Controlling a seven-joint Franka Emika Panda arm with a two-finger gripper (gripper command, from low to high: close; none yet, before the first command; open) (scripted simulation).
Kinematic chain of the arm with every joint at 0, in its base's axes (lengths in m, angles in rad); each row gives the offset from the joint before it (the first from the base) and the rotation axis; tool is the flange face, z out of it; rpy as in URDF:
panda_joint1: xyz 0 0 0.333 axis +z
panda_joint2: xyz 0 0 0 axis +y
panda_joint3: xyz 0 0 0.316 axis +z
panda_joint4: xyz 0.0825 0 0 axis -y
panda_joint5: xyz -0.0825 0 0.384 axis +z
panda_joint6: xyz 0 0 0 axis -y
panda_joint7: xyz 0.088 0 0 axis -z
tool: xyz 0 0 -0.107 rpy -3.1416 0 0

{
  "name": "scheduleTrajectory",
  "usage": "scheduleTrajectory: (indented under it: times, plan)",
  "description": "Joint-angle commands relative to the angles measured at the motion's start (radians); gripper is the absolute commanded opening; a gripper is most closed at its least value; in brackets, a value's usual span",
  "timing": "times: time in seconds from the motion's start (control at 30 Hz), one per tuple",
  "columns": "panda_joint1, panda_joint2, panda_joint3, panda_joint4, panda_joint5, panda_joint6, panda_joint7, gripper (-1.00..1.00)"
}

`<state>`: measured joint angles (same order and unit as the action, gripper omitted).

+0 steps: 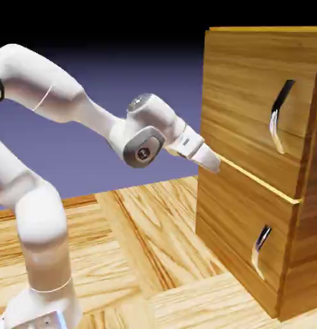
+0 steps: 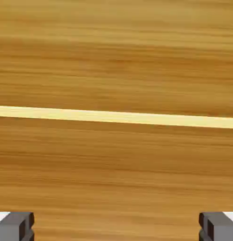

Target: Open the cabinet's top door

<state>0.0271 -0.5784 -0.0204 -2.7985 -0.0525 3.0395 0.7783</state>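
1. Nearest in the hand view, two small grey fingertips with white outer edges show at the bottom left and bottom right corners. They belong to the white two-finger gripper, which is released: its tips stand wide apart with nothing held between them.
2. Beyond the tips, golden-brown wood grain fills the hand view, crossed by a pale yellow strip that runs nearly level, dipping slightly toward the right. Neither handle shows in this view.
3. In the exterior view, the white jointed robot arm with grey joint caps rises at the lower left and reaches right, its hand tilted downward. The hand's end overlaps the cabinet's front near the seam between the panels; whether it touches the wood, I cannot tell.
4. The tall, boxy cabinet of golden-brown wood grain stands upright at the exterior view's right.
5. Its top door, the larger near-square wood-grain panel, sits above the seam. A long bent silver-and-black bar handle is on it, toward the exterior view's right and well apart from the gripper.
6. Below lies the shorter wood-grain panel with a smaller bent metal handle.
7. Light wood parquet spreads beneath, and a blue-violet backdrop, darkening to black at the top, lies farthest away.
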Motion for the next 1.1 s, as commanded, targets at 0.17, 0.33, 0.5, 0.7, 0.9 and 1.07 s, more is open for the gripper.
scheduleTrajectory:
  times: [0.17, 0.33, 0.5, 0.7, 0.9, 1.07]
  plan:
    - [0.075, -0.042, -0.102, 0.057, -0.261, 0.013, 0.186, 0.00]
    - [0.137, -0.077, -0.186, 0.104, -0.478, 0.023, 0.340, 0.00]
    - [0.200, -0.112, -0.271, 0.152, -0.696, 0.033, 0.495, 0.00]
    - [0.275, -0.153, -0.373, 0.209, -0.957, 0.046, 0.680, 0.00]
    - [0.350, -0.195, -0.474, 0.266, -1.218, 0.059, 0.866, 0.00]
    - [0.412, -0.230, -0.559, 0.313, -1.435, 0.069, 1.021, 0.00]
